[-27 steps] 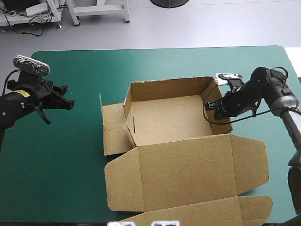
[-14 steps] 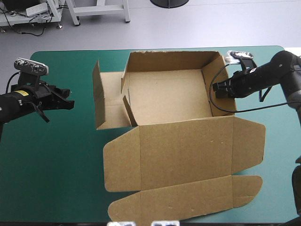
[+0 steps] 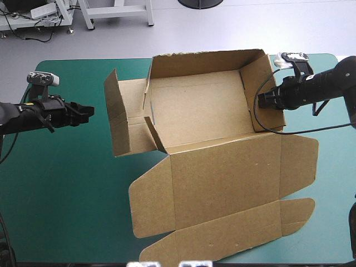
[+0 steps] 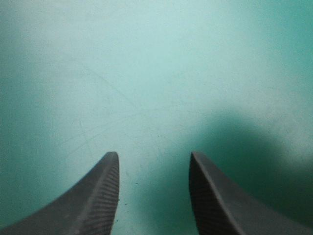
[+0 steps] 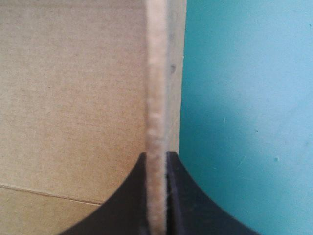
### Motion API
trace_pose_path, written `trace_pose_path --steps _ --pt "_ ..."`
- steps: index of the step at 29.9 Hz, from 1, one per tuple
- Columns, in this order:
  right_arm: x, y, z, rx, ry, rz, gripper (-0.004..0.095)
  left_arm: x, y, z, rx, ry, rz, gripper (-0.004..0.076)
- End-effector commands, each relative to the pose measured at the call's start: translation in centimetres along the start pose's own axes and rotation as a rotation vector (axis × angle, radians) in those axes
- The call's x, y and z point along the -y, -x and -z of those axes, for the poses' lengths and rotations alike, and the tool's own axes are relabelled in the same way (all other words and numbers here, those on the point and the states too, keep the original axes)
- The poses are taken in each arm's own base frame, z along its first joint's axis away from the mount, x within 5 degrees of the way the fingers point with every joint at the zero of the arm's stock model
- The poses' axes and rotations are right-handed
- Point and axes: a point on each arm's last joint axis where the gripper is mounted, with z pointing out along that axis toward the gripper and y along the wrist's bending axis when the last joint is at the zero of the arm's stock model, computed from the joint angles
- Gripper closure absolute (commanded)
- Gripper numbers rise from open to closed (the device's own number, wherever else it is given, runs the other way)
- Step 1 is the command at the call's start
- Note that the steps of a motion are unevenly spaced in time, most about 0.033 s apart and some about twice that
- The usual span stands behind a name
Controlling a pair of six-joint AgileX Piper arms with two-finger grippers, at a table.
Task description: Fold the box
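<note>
Right claw [image 5: 156, 159] clamped on the right wall of the brown box [image 3: 194, 105], left claw [image 4: 153, 155] well left of the box, parted and empty, over the teal-green bench [image 3: 61, 183]

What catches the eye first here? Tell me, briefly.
The box fills the middle of the cover, with its walls up and its lid flat toward the near edge. The right gripper is shut on the box's right wall. The left gripper hangs open over bare cover, left of the box.
</note>
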Motion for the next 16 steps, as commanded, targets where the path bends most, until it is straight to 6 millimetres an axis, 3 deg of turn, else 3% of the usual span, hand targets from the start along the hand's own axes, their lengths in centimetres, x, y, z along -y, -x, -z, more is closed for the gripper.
trace_pose_path --steps 1,11,16 --pt "-2.1 0.9 2.5 0.124 0.069 0.022 0.0933 0.5 1.3 0.0 0.066 -0.100 0.021 0.0391" --pt "-2.2 1.3 2.6 0.169 0.079 0.019 0.0933 0.7 1.6 -3.1 0.089 -0.465 0.115 0.0391" --pt "-2.1 1.6 2.5 0.198 0.068 0.017 0.0933 3.0 1.8 -4.1 0.079 -0.588 0.094 0.0391"
